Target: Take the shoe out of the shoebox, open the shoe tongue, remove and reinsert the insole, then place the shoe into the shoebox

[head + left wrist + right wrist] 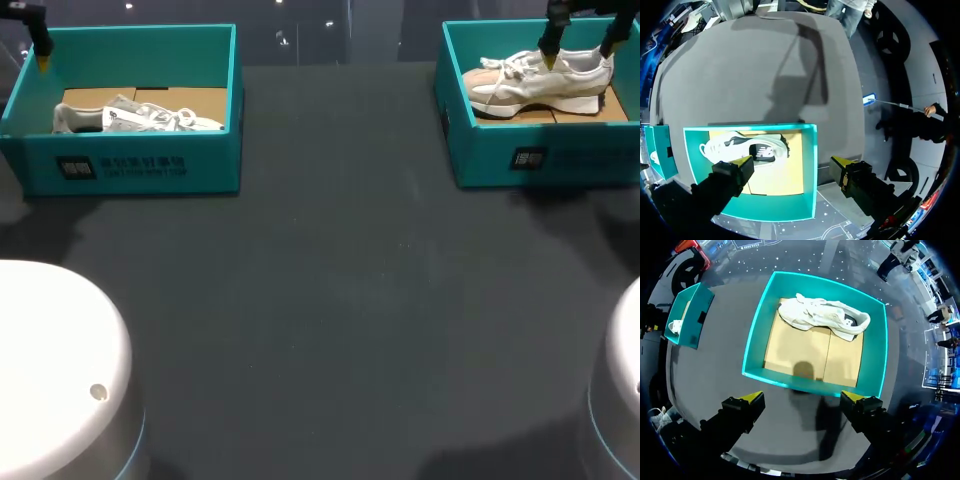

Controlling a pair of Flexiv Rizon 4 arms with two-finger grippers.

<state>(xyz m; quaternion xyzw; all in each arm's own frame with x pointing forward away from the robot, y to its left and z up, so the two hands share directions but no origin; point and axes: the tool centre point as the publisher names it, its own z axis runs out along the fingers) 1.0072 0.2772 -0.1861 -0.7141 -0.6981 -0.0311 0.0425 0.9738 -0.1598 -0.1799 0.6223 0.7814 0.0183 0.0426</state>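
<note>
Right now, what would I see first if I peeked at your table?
Two bright teal boxes sit at the far corners of the dark table. The left box holds a white shoe and the right box holds a cream shoe. The left gripper hangs open over its box's end wall, and the right gripper hangs open above its box, yellow tips showing.
</note>
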